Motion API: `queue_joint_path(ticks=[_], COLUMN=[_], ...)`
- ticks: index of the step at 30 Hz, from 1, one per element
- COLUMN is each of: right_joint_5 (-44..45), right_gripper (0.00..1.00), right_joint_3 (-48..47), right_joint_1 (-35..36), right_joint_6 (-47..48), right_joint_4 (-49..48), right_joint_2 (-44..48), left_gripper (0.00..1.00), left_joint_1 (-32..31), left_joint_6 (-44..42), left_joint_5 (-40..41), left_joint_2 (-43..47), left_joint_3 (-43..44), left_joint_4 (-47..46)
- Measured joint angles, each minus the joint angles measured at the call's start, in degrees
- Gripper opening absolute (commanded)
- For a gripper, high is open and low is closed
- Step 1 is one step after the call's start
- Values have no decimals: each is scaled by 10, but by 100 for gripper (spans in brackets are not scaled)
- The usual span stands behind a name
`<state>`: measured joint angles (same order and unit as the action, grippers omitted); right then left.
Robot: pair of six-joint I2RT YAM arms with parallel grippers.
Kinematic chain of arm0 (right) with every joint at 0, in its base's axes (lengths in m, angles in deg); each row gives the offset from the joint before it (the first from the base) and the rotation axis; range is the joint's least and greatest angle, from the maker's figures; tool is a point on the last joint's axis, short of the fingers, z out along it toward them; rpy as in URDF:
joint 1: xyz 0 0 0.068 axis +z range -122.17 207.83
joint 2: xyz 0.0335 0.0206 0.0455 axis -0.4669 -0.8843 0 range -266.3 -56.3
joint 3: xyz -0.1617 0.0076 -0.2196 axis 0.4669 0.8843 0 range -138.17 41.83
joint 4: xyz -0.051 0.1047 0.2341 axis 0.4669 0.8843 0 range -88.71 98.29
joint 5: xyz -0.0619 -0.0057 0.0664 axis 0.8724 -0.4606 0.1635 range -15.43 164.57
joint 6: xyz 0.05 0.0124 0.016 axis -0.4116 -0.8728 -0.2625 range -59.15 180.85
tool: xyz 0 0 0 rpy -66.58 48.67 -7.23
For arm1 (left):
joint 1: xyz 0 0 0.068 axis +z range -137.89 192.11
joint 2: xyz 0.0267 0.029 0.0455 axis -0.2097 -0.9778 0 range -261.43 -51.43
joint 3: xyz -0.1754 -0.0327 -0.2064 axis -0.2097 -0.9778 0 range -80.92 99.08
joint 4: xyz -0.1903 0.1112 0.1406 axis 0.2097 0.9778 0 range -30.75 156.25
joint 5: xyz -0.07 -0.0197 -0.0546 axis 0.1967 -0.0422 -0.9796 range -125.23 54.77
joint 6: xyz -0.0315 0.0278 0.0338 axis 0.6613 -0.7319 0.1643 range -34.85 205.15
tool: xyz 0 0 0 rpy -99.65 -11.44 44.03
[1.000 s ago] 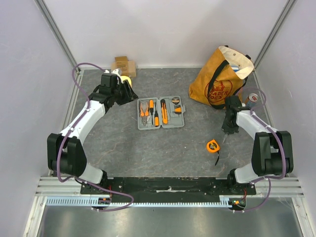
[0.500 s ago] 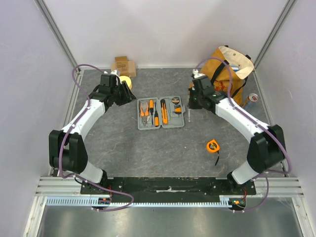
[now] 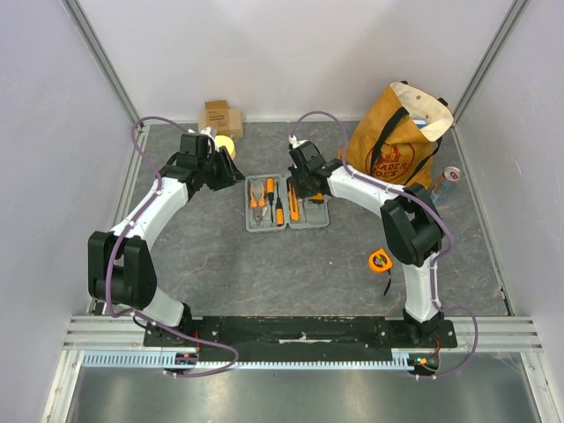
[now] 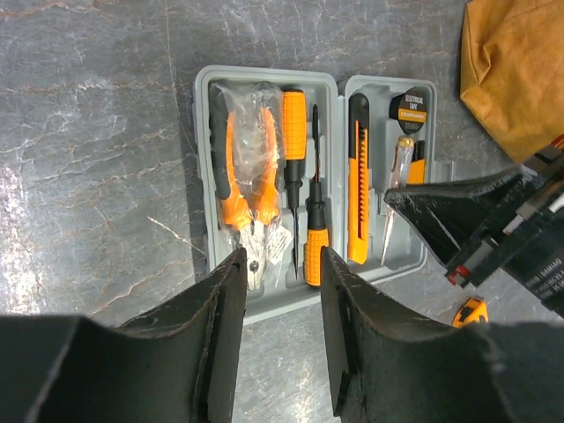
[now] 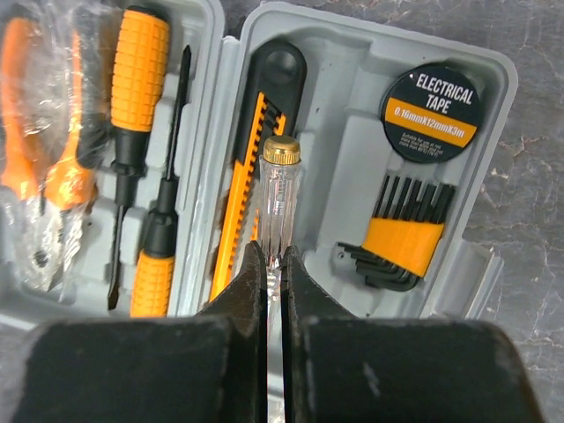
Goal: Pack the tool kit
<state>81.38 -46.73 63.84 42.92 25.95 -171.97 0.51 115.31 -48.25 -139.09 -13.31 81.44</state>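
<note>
Case point(image 3: 319, 216): open, centre of the top view.
Right gripper point(image 5: 273, 257): we see it clenched on the tester point(image 5: 280, 187), over the case's right half.
Left gripper point(image 4: 280, 264): released, jaws apart.

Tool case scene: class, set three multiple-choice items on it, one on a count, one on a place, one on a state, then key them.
1. How many orange-handled screwdrivers lie in the open grey plastic tool case? A one; B two; C four.
2. Where is the round orange tape measure? A in the case; B in a bag; C on the grey stone-patterned table, outside the case.
3. The right hand is: A shut on a clear-handled tester screwdriver; B open, empty; C shut on tape.
Key: B, two lie side by side; C, it lies apart from the case; A, the tester's shaft is pinched in it.
</note>
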Motion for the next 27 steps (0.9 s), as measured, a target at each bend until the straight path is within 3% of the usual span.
queue_joint_path(ticks=[18, 21, 27], right_joint_5=[69, 81, 90], right_gripper=[4, 11, 38], right_joint_3=[-41, -47, -54], right_joint_1=[5, 6, 7], right_joint_6=[20, 11, -15], right_joint_4=[-1, 6, 26], right_joint_2=[-66, -70, -71], left_gripper=[42, 41, 41], left_joint_1=[0, 0, 0], left_joint_6=[0, 0, 0], left_joint_5=[-9, -10, -11], left_joint_2=[0, 0, 0], left_joint_3=[-6, -7, -15], left_joint_4=[2, 2, 3])
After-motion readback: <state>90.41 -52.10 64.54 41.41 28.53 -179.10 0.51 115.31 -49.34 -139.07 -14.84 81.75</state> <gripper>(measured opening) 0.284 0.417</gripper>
